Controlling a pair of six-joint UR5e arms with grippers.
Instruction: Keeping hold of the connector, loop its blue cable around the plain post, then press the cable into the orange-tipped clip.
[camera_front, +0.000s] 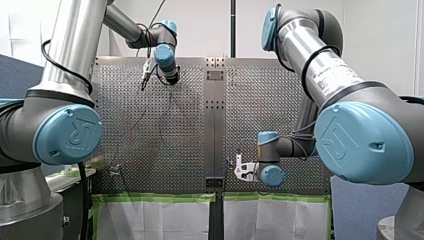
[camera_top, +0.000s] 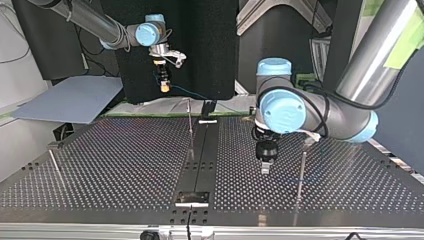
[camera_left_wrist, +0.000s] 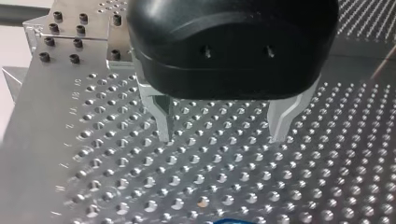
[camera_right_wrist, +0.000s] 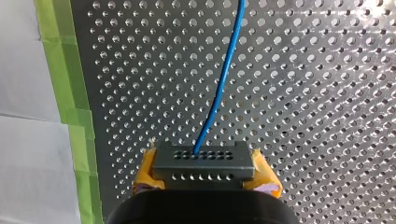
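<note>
We are clamping the connector in right pincer, left pincer gaping empty; blue cable seemingly unlooped, wanting a taut sweep.

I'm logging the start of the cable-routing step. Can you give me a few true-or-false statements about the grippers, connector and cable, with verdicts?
1. My right gripper is shut on the connector. True.
2. My left gripper pinches the blue cable in its fingers. False: its fingers stand open with nothing between them.
3. The blue cable runs from the connector out over the perforated table. True.
4. The connector lies loose on the table. False: it is held between the yellow pads of my right gripper.
</note>
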